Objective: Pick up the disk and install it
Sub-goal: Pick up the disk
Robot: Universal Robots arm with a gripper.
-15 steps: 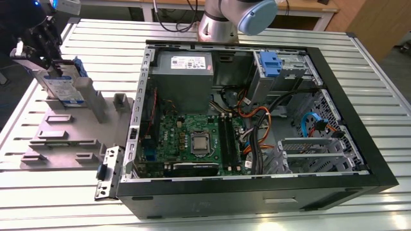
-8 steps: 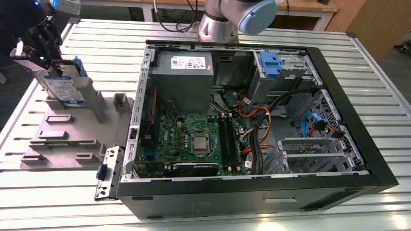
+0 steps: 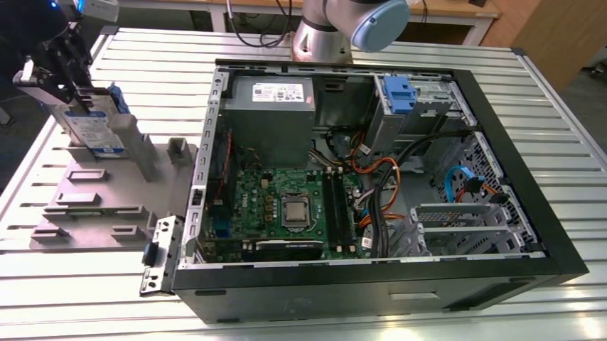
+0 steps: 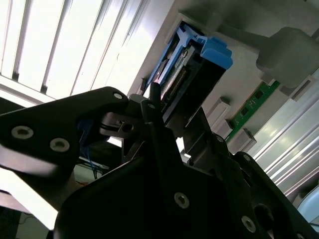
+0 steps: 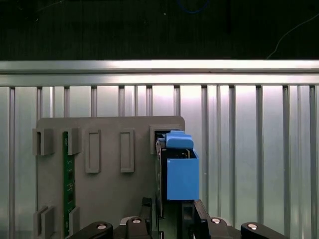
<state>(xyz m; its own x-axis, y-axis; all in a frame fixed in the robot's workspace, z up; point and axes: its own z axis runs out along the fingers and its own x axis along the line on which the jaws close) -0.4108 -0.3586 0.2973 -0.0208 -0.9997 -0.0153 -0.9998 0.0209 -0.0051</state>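
Upper left, exterior view: the gripper point(image 3: 81, 105) has its open fingers around the disk point(image 3: 93, 129), standing upright in a grey holder point(image 3: 95, 188) on the table point(image 3: 531, 92). Pickup looks underway; freeing it calls for a straight lift.

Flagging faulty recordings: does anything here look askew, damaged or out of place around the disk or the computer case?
Nothing stands out. The disk stands on edge, square to its slot in the grey holder, with the tool at it. The open computer case lies flat on the table, cables inside.
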